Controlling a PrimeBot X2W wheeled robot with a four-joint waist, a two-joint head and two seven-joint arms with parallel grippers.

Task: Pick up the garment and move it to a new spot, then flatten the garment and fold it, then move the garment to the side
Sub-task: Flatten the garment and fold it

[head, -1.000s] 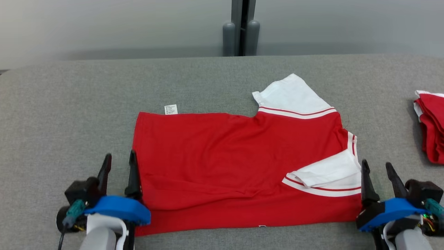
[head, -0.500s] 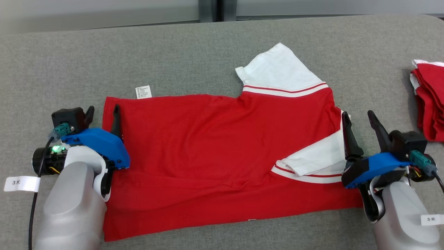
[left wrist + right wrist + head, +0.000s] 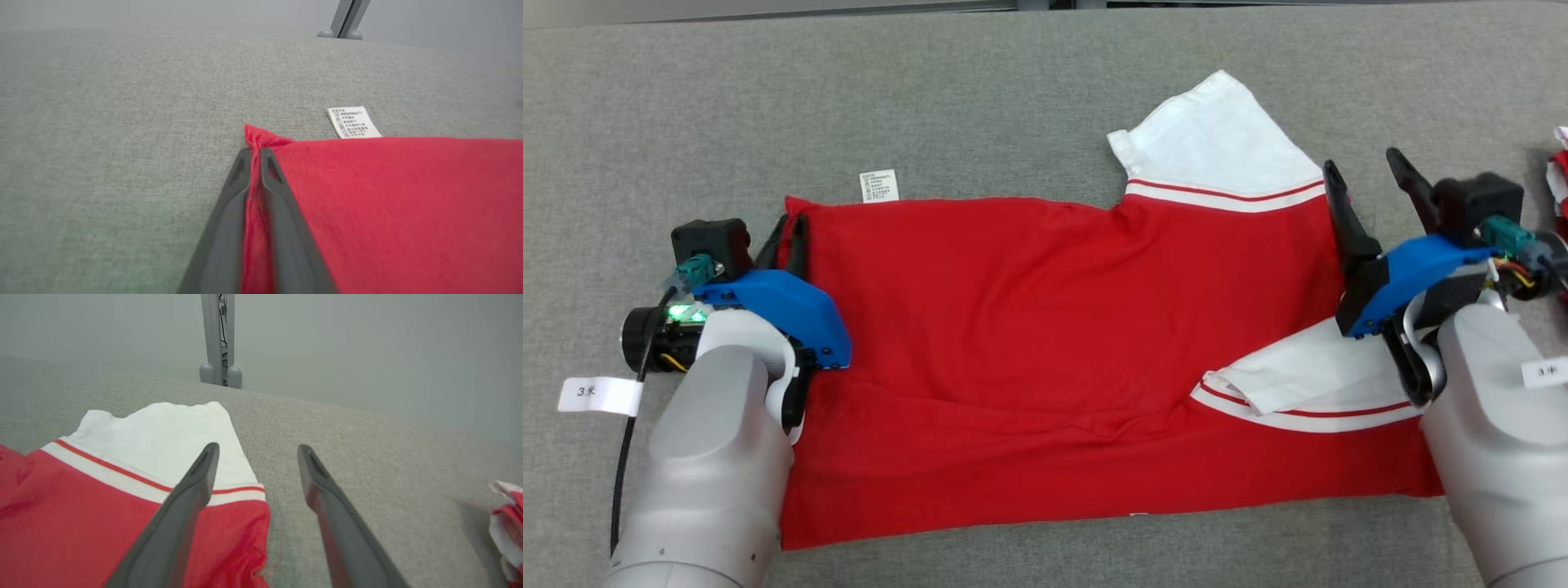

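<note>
Garment (image 3: 1045, 343), a red knit shirt with white sleeves trimmed in red stripes, lies spread on the grey felt-covered worktop (image 3: 1013, 98), close to its near edge and roughly centred between the two arms. One white sleeve (image 3: 1217, 139) sticks out flat from the far right part of the shirt. The other white sleeve (image 3: 1315, 380) is folded inward over the red cloth at the near right. A small white printed care label (image 3: 880, 185) pokes out from the far edge towards the left.

The left fingers (image 3: 799, 237) are pressed together on the shirt's far left corner. In the left wrist view a strip of red cloth is pinched between them (image 3: 233, 196), and the corner's tip bunches up just past their ends.

The right fingers (image 3: 1343, 216) stand wide apart and grip nothing. One is over the shirt's right edge beside the striped band, the other over bare felt (image 3: 192, 486).

A bundle of red and white cloth (image 3: 1560, 167) sits at the worktop's far right, well apart from the shirt.
</note>
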